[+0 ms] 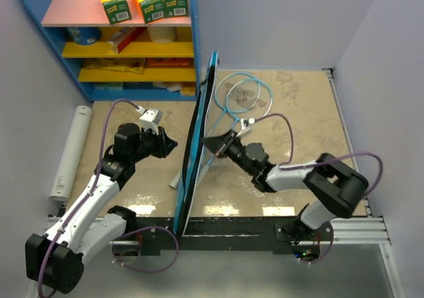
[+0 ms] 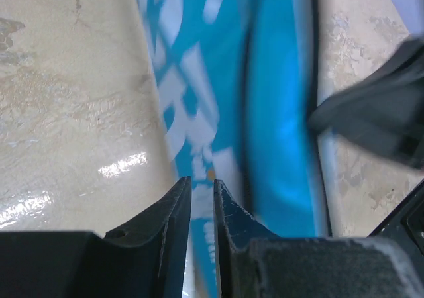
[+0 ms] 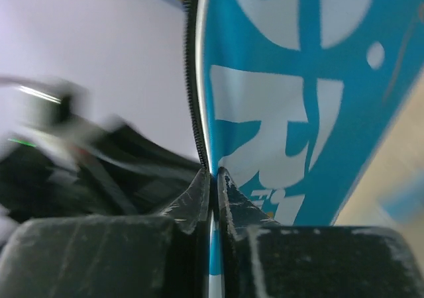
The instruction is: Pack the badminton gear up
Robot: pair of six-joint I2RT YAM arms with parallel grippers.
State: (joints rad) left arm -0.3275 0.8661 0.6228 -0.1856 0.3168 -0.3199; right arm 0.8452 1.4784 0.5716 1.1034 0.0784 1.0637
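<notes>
Left pincer (image 2: pixel 201 182), its fingers nearly together, is empty just beside the blue "SPORT" bag (image 1: pixel 207 93), which stands on edge across the middle of the tabletop (image 1: pixel 298 112). Right pincer (image 3: pixel 213 172) is pressed tight on the bag's zipper edge. Two light-blue rackets (image 1: pixel 244 96) lie just beyond, to the right.

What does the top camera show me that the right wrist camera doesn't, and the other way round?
Only the top view: the two rackets lying on the table beyond the bag, the shelf with the orange-green boxes, and the whole bag standing on edge between the arms.
Only the right wrist view: a close-up of the right hand pinched shut on the bag's zipper edge, and the white lettering.
Both: the blue bag and the right hand.
</notes>
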